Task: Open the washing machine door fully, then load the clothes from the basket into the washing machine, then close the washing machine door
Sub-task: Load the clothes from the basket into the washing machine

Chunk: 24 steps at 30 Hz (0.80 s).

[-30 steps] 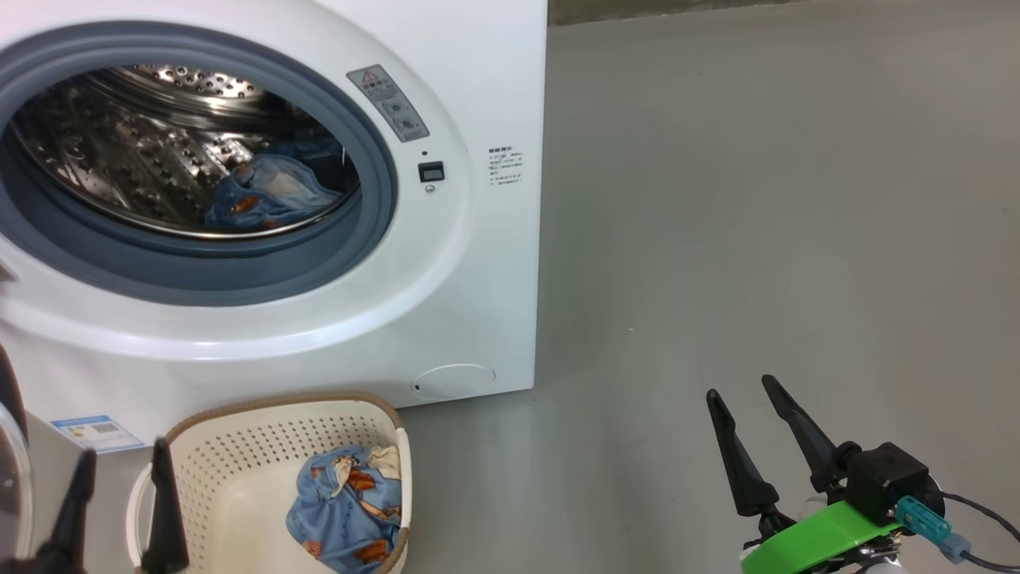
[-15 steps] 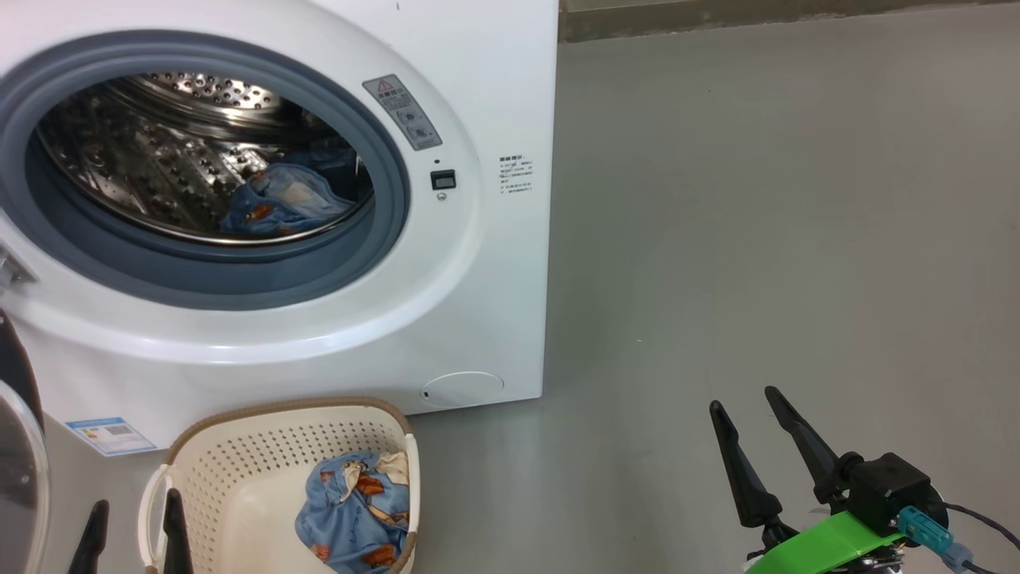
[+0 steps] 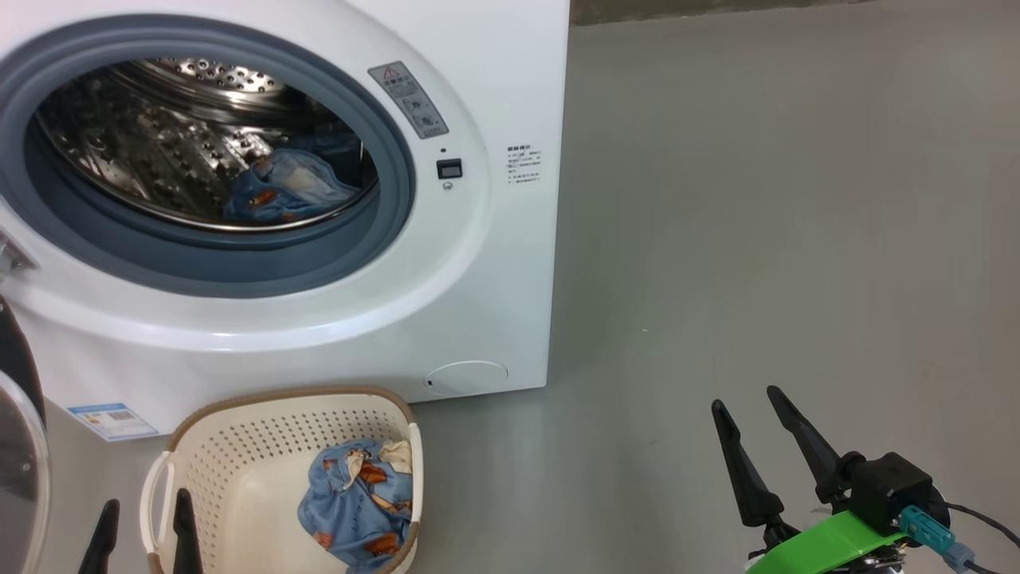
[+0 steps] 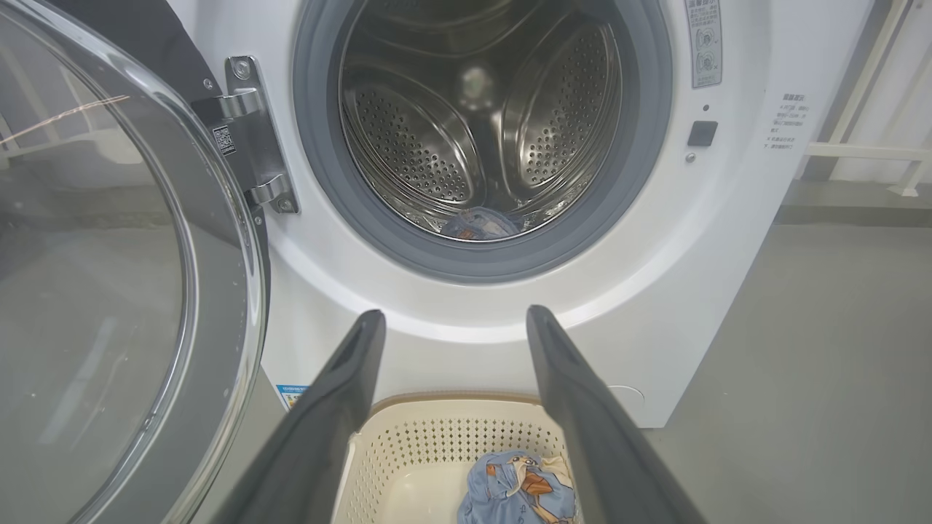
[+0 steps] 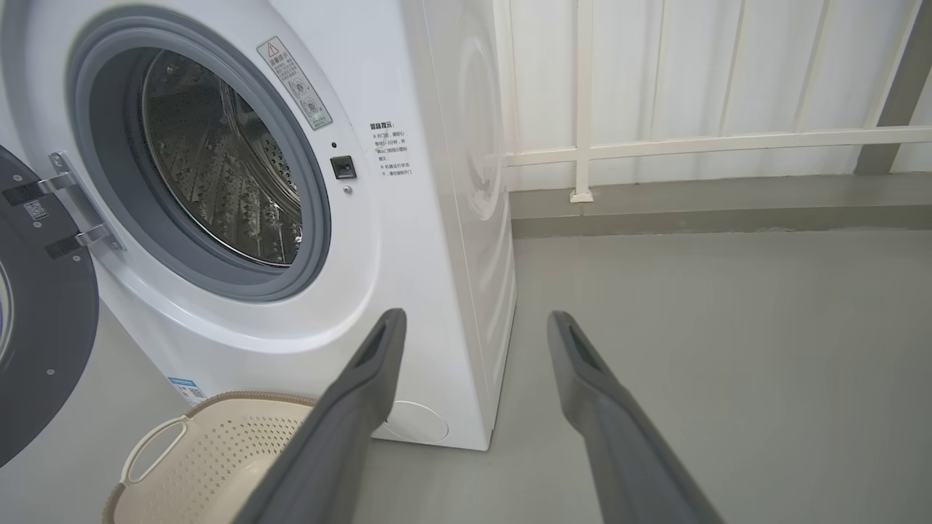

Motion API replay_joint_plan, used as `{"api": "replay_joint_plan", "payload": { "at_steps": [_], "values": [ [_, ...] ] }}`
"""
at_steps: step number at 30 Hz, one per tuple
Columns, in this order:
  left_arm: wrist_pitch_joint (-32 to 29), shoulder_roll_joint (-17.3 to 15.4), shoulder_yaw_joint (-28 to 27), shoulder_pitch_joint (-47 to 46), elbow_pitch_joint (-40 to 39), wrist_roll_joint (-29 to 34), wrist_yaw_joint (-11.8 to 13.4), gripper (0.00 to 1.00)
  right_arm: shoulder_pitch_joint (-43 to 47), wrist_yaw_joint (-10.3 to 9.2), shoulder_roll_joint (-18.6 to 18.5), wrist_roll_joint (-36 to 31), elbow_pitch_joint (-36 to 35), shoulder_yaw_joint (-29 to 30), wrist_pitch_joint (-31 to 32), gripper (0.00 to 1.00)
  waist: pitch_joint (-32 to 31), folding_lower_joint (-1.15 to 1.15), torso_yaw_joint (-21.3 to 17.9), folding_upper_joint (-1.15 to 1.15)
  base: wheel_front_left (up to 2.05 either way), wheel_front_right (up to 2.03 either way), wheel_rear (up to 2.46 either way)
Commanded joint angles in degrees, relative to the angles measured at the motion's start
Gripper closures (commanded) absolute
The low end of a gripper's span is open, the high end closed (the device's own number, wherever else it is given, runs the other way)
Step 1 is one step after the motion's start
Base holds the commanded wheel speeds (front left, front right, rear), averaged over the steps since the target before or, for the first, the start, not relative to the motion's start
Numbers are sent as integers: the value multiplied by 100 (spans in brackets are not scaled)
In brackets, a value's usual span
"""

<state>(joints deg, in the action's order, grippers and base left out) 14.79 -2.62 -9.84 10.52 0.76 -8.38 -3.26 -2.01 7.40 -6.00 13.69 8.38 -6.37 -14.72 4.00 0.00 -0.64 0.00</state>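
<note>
The white washing machine (image 3: 478, 279) stands with its door (image 4: 109, 255) swung wide to the left on its hinge. One of the clothes (image 3: 283, 191), light blue with orange figures, lies at the front of the steel drum. Another (image 3: 358, 498) sits in the right corner of the cream basket (image 3: 239, 462) on the floor in front of the machine. My left gripper (image 3: 146, 510) hangs open over the basket's left end, with nothing between its fingers (image 4: 342, 407). My right gripper (image 3: 745, 399) is open and empty, well to the right over the floor.
Grey floor (image 3: 757, 239) stretches to the right of the machine. A white railing and panelled wall (image 5: 582, 145) stand behind it. The open door's glass bowl (image 3: 20, 478) bulges just left of my left gripper. A round filter cap (image 3: 466, 376) sits low on the front.
My left gripper has dropped toward the bottom edge of the head view. The camera has shifted slightly, moving the machine rightward. The right gripper and the clothes have stayed put.
</note>
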Motion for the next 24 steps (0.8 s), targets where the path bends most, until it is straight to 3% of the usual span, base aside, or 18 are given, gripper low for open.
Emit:
{"api": "replay_joint_plan", "payload": {
  "at_steps": [1,9,24],
  "values": [
    [21,-28,-156,-254,-94,-31,50,0,-76,9,-37,-25,-136,-105,-28,0,46,0,9,0,0,0,0],
    [21,-27,-105,-484,79,-231,18,0,-61,9,0,-50,-108,-76,-28,0,419,0,7,0,0,0,0],
    [21,-262,65,-1797,1959,-592,-320,0,-359,9,81,-181,-251,-42,-28,0,1527,0,-216,0,0,0,0]
  ]
}}
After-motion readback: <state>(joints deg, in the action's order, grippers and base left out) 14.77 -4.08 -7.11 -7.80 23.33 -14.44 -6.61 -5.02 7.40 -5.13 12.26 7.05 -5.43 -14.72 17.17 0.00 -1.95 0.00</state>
